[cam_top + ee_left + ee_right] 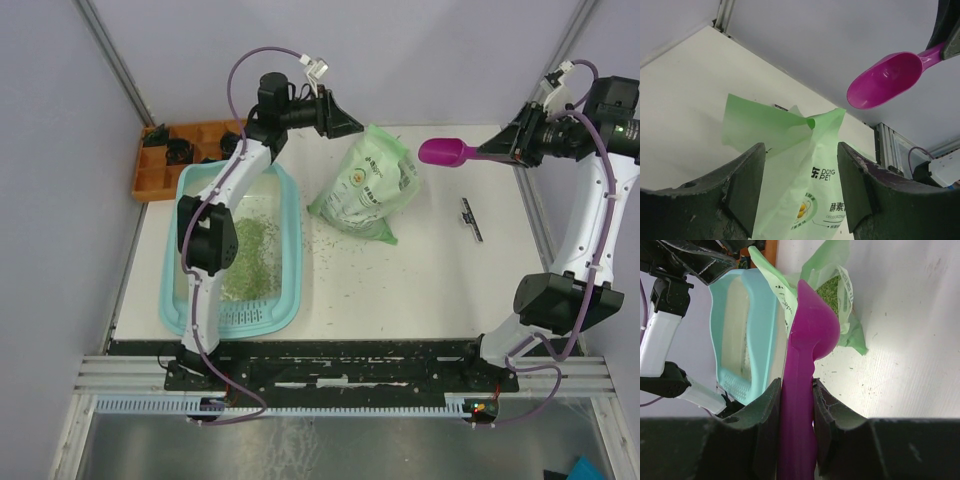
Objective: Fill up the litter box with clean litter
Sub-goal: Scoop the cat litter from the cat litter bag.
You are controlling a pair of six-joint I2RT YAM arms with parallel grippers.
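Right claw (796, 390) pinches the magenta plastic scoop (448, 152); left claw (801, 165) gapes empty near the green printed bag (368, 185); pale green litter granules (245, 250), loose, likely spill-prone, lie in the teal plastic tub (290, 215); ladle, never grip.

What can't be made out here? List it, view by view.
- Top view: the left arm covers a strip of the litter box floor; the dark object is too small to name.
- Right wrist: the scoop hides part of the bag mouth.
- Left wrist: the bottom edge cuts off the bag's lower part.
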